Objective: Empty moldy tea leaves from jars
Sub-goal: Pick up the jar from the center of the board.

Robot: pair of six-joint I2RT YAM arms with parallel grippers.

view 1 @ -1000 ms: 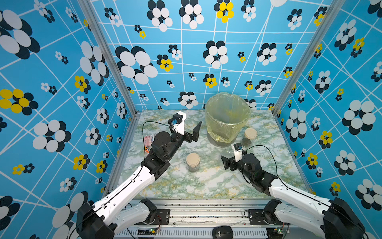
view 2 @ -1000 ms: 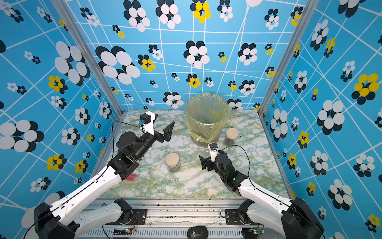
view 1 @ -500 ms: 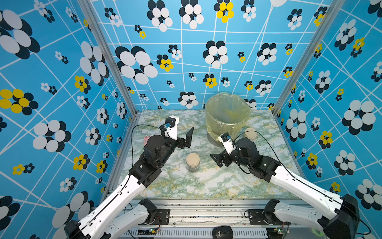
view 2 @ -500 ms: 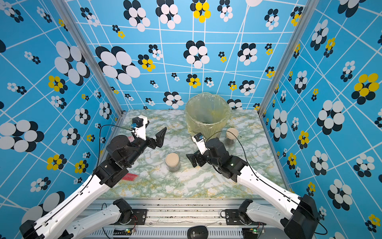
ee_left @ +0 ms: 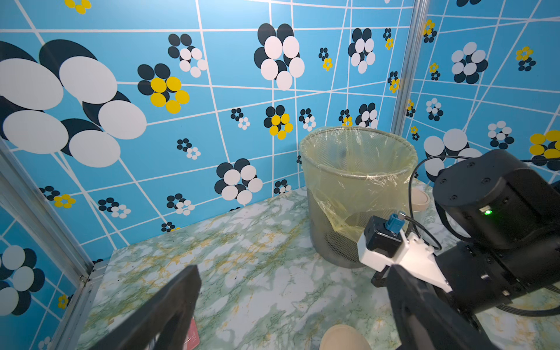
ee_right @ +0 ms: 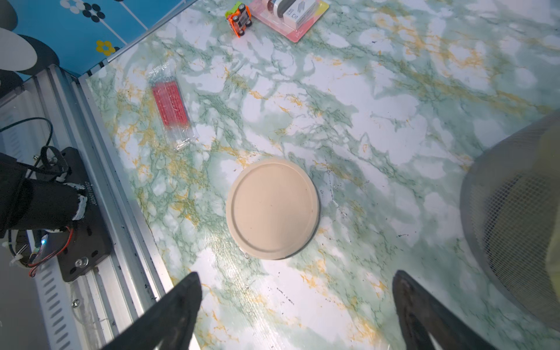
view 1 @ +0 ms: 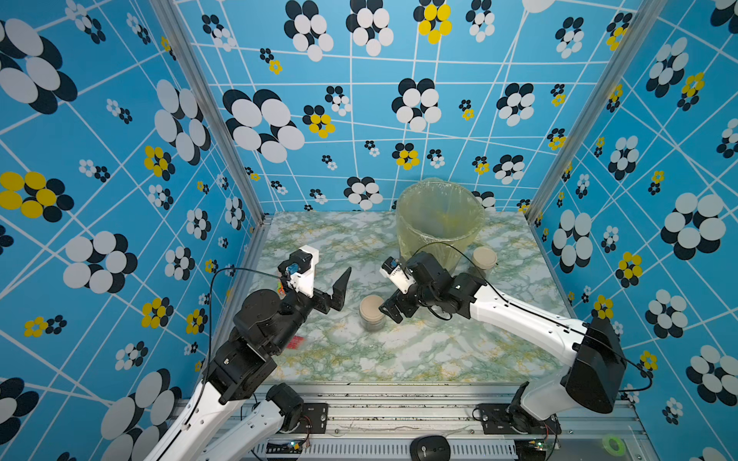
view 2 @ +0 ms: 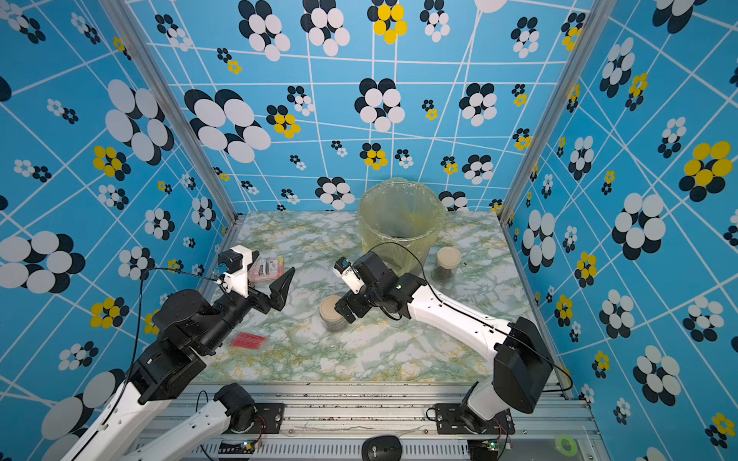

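Note:
A clear jar (view 1: 372,313) (view 2: 332,313) with a flat beige lid stands mid-table, dark moldy tea leaves (view 1: 373,324) showing through its wall. A second beige-lidded jar (view 1: 484,259) (view 2: 447,265) with dark leaves (view 2: 442,274) stands right of the bin. My right gripper (view 1: 389,311) (view 2: 345,310) hangs open just right of the middle jar, pointing down. The right wrist view shows that lid (ee_right: 272,209) ahead of the spread jaws (ee_right: 295,291), untouched. My left gripper (view 1: 325,289) (view 2: 271,293) is open above the table, left of this jar. The lid (ee_left: 344,338) sits low in its wrist view.
A mesh bin (view 1: 439,223) (ee_left: 357,181) lined with a yellow bag stands at the back, close behind the right wrist. A red packet (view 2: 248,340) (ee_right: 171,106), a pink blister pack (view 2: 266,268) and an orange toy car (ee_right: 239,18) lie at the left. The metal rail (view 1: 399,403) edges the front.
The right arm has swung left from the front right, bringing its open gripper beside the middle jar. The left gripper has drawn back, toward the front left. Both stayed open.

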